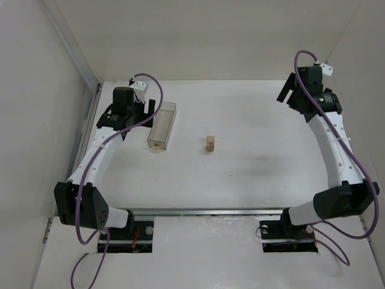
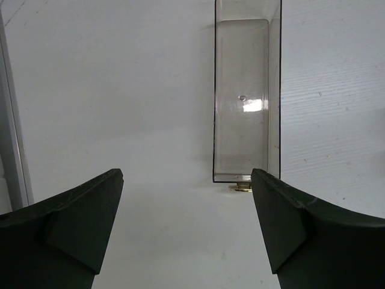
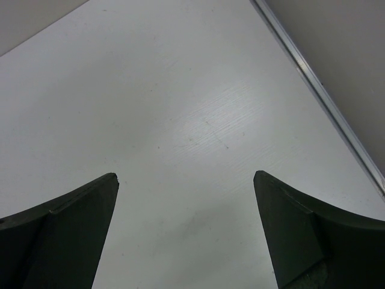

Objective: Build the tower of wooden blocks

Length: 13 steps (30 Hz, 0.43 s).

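The wood block tower (image 1: 210,143) is a short light-tan column, about two cubes tall, standing alone near the table's middle. It shows in neither wrist view. My left gripper (image 1: 127,114) hovers at the back left, beside a clear plastic box. In the left wrist view the left gripper (image 2: 186,180) is open and empty over bare table. My right gripper (image 1: 287,91) is raised at the back right, far from the tower. In the right wrist view the right gripper (image 3: 185,177) is open and empty, with only bare table below.
A long clear plastic box (image 1: 162,125) lies left of the tower, with a small tan piece (image 1: 156,144) at its near end. The box (image 2: 246,96) and the piece (image 2: 243,187) also show ahead of my left fingers. White walls enclose the table; edge rails run at the left and front.
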Available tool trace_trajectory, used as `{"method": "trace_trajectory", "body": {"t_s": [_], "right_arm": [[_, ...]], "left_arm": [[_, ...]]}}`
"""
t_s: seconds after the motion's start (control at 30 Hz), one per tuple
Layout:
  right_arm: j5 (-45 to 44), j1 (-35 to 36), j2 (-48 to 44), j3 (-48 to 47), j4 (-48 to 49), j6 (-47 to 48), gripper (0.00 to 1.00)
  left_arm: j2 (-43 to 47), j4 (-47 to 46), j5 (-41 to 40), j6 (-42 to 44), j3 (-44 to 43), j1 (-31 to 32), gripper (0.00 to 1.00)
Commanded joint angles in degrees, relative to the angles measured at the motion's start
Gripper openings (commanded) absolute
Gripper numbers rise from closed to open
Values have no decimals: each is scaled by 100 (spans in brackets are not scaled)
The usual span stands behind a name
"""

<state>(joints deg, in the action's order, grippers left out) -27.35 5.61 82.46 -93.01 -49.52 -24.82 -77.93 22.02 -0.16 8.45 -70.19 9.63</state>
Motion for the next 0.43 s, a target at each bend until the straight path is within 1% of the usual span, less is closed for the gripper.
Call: {"method": "trace_trajectory", "body": {"t_s": [0.0,0.27,0.4], "right_arm": [[2,-16,-256,-6,293,118,100],[-112,-16,-362,108,293,293,100],[90,-16,-554,336,504,477,100]], "left_arm": [[50,-181,-89,-98,-100,4,86],[-12,-181,-89,-98,-100,4,86],[-12,-181,-89,-98,-100,4,86]]}}
